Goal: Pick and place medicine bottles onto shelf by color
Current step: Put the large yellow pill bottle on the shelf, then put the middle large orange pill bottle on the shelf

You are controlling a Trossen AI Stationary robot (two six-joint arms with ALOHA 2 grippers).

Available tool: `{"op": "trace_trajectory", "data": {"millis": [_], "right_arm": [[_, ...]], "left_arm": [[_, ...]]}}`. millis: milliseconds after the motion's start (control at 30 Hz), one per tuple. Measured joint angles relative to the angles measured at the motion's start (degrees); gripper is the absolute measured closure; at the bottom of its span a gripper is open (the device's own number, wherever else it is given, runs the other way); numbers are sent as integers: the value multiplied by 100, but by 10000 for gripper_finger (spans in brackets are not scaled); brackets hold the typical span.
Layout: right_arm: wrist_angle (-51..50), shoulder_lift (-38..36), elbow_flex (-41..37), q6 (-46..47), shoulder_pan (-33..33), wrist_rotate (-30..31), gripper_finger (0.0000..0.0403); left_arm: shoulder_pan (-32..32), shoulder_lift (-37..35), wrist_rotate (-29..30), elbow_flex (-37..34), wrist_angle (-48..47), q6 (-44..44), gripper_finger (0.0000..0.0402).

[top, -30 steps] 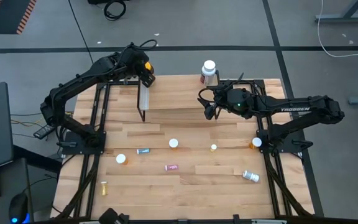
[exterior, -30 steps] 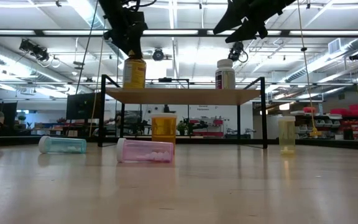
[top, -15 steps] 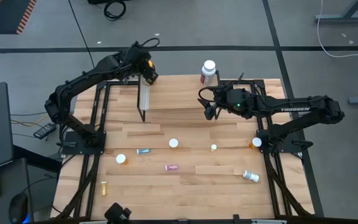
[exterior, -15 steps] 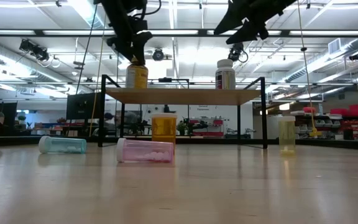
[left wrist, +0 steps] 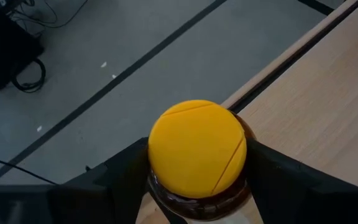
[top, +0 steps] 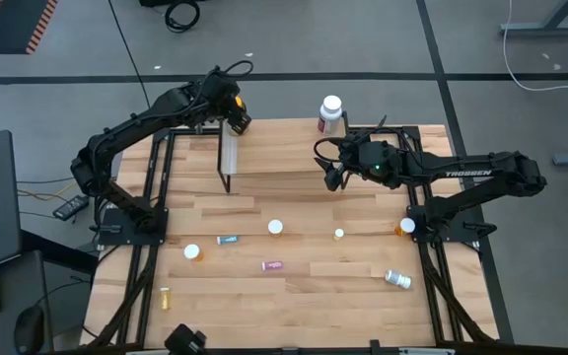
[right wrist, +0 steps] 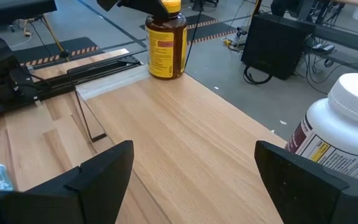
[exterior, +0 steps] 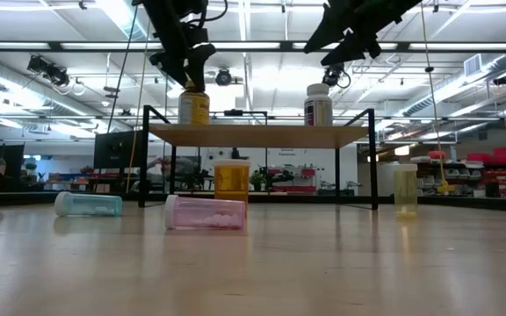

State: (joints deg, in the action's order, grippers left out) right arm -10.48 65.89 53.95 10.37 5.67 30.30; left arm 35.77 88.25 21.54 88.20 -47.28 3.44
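The shelf (top: 274, 148) stands at the table's far side. A big brown bottle with a yellow cap (exterior: 193, 107) stands upright on the shelf's left end. My left gripper (exterior: 189, 75) comes down on it from above, one finger on each side of the cap. A big white bottle (exterior: 318, 104) stands upright near the shelf's right end. My right gripper (top: 331, 173) hovers open above the shelf's near right part, with nothing between its fingers (right wrist: 104, 168). The white bottle (right wrist: 347, 130) lies just ahead of it. My left gripper's fingers (left wrist: 126, 177) stand close on either side of the yellow cap (left wrist: 197, 155), slanting down from above. Whether they touch it I cannot tell. The bottle rests upright with its base on the shelf's top.
Small vials lie scattered on the table's near half. Orange ones (top: 275, 227) (top: 192, 252) (top: 406, 227) stand upright. A teal one (top: 227, 240), a pink one (top: 272, 265) and a pale one (top: 397, 279) lie on their sides. One tiny yellow one stands, another lies on its side.
My left gripper has sunk a little toward the shelf together with the yellow-capped bottle. The bottle has shifted slightly and now stands on the shelf's left end. For the last half second both have kept still.
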Motion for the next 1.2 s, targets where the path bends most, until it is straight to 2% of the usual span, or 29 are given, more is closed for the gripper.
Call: {"op": "trace_trajectory", "data": {"millis": [233, 433, 700, 933, 1200], "right_arm": [[0, 0, 0, 0, 0, 2, 58], [0, 2, 0, 0, 0, 7, 58], [11, 2, 0, 22, 0, 15, 58], [108, 2, 0, 168, -11, 15, 58], [84, 4, 0, 90, -31, 28, 58]], "left_arm": [[2, 1, 40, 4, 16, -109, 112], [-34, 28, 11, 349, -144, -193, 92], [-163, 20, 46, 847, -563, -280, 88], [-564, -78, 44, 1071, -993, -386, 88], [-1260, -585, 45, 884, -868, -380, 88]]}}
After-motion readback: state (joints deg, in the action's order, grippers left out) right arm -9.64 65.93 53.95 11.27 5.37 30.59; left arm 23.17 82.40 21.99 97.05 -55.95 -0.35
